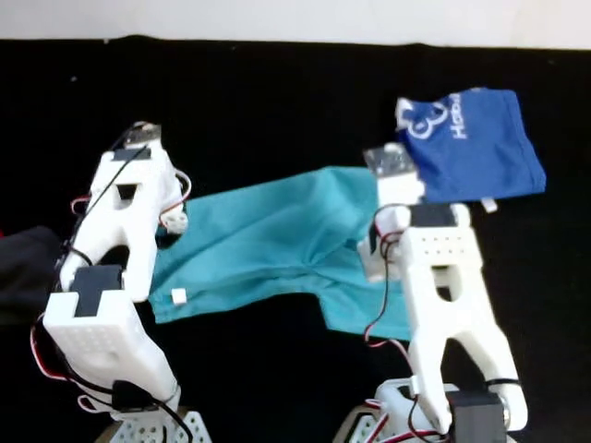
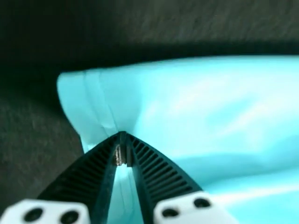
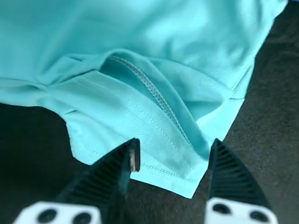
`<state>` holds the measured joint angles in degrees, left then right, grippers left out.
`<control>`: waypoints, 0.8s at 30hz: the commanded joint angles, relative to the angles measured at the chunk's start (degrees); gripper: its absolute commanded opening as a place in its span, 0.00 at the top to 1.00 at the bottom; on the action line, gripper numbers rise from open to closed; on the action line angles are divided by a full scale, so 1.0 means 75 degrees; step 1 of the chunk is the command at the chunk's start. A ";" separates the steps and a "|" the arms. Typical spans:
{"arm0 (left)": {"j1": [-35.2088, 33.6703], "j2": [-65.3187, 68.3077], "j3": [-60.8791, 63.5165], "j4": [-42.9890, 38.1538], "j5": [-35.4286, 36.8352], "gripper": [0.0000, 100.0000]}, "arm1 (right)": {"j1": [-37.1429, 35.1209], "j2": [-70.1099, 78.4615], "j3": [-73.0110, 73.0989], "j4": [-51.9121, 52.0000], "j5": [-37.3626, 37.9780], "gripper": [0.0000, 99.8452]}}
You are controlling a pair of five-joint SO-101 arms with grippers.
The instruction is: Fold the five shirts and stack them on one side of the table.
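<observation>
Item 1: a teal knit-fabric shirt [image 1: 268,240] lies spread and rumpled across the middle of the black cloth-covered table [image 1: 277,101], between the two arms.

Item 2: a folded royal-blue shirt with white print [image 1: 476,148] sits at the far right of the table. Its near corner meets or overlaps the teal shirt's right end.

Left gripper [image 2: 123,142]: fingers pinched together on a folded edge of the teal shirt at its left end.

Right gripper [image 3: 175,151]: fingers spread wide, one to each side of a stitched hem corner at the shirt's right end, gripping nothing.

A dark bundle [image 1: 23,268] lies at the table's left edge; it is possibly fabric, but the view is too dim to confirm.
</observation>
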<state>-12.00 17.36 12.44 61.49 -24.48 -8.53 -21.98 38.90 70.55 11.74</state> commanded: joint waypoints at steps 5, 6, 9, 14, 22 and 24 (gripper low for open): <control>-0.1061 0.0369 -0.0358 -0.0785 -0.0985 0.99 | 0.0920 -0.0252 0.0885 -0.0733 0.0832 0.76; -0.1119 0.0627 -0.0615 -0.0692 -0.0985 0.99 | 0.1061 -0.0252 0.0897 -0.0721 0.0926 0.76; -0.1178 0.1248 -0.1553 -0.0035 -0.0973 0.99 | 0.1483 -0.0252 0.0873 -0.0545 0.1032 0.76; -0.1155 0.1565 -0.2842 0.1196 -0.0973 0.99 | 0.1483 -0.0264 0.0557 0.0006 0.1032 0.76; -0.1084 0.0662 -0.3475 0.2532 -0.0668 0.99 | 0.0908 -0.0264 -0.1131 0.1225 0.0903 0.76; -0.0967 0.0240 -0.3429 0.2825 -0.0645 0.99 | 0.0897 -0.0264 -0.1483 0.1260 0.0457 0.76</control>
<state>-20.09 25.54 -11.38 79.60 -30.20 -0.88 -21.98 33.01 78.73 18.42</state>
